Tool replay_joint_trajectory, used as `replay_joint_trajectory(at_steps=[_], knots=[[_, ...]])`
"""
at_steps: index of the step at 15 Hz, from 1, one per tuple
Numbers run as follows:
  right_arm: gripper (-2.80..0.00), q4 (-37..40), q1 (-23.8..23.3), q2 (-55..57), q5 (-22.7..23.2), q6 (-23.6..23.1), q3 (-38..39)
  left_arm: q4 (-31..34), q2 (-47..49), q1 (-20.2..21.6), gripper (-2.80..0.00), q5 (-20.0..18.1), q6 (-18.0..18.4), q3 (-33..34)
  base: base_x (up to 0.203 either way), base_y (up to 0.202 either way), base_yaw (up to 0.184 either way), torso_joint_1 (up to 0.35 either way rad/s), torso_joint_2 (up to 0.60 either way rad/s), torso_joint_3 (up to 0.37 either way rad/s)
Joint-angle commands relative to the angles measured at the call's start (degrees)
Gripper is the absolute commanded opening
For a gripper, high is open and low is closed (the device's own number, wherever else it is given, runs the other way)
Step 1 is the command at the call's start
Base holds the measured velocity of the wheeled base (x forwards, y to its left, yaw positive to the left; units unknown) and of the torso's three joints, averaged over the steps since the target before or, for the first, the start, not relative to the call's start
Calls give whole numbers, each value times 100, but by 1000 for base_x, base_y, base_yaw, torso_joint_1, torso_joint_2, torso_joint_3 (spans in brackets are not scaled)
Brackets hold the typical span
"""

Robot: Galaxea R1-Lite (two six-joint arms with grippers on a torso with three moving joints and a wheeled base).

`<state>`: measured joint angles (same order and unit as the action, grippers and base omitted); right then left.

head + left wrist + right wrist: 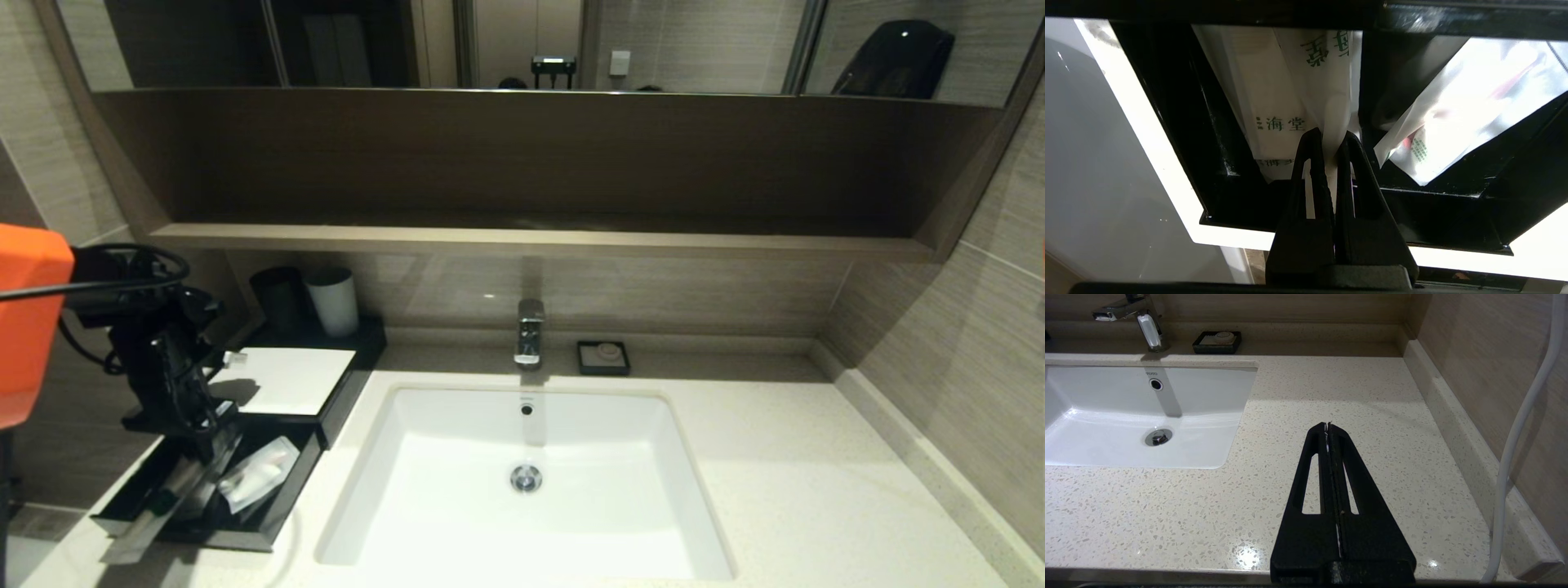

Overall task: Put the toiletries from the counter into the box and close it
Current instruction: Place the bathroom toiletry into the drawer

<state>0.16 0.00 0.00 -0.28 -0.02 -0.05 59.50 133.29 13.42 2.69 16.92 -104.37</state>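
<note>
The left hand (214, 447) hangs over the pulled-out drawer (269, 523) of the box (343, 390), at the left end of the surface (784, 482). Its fingers are pinched narrow on a long wrapped packet (175, 490), which slants down from the hand toward the drawer's near left corner, its low end reaching past the front rim. In the left wrist view the fingertips (1314, 141) clamp a pale rounded end (1336, 122) inside the clear wrap, and a flat white packet (1274, 102) with green print lies in the drawer just beyond the hand. Just to the right of the hand, a crumpled clear packet (260, 472) with a small green label lies in the drawer's right part; the left wrist view shows it in the same open compartment as the flat white packet. Behind the hand sits the box's white top panel (290, 380), and beyond that a black cup (280, 298) and a white cup (333, 300) stand side by side on the black tray.

Well to the right of the hand lies the white sink basin (522, 523), with the chrome tap (529, 333) behind it and a small black soap dish (603, 358) just right of the tap.

The right hand (1329, 428) hovers over the bare speckled surface right of the basin, its fingers pressed together with nothing between them. A white cable (1523, 428) hangs beside it near the wall.
</note>
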Motion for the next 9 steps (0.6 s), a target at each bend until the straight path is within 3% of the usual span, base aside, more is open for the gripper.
replay_joint_trajectory(at_steps=[1, 9], knots=[[-280, 2, 0, 0, 1, 2, 3, 26, 31, -24, -280, 3, 9, -48, 0, 0, 0, 0, 0, 0], [-280, 2, 0, 0, 1, -6, 5, 20, 101, -50, -280, 3, 16, -180, 0, 0, 0, 0, 0, 0]])
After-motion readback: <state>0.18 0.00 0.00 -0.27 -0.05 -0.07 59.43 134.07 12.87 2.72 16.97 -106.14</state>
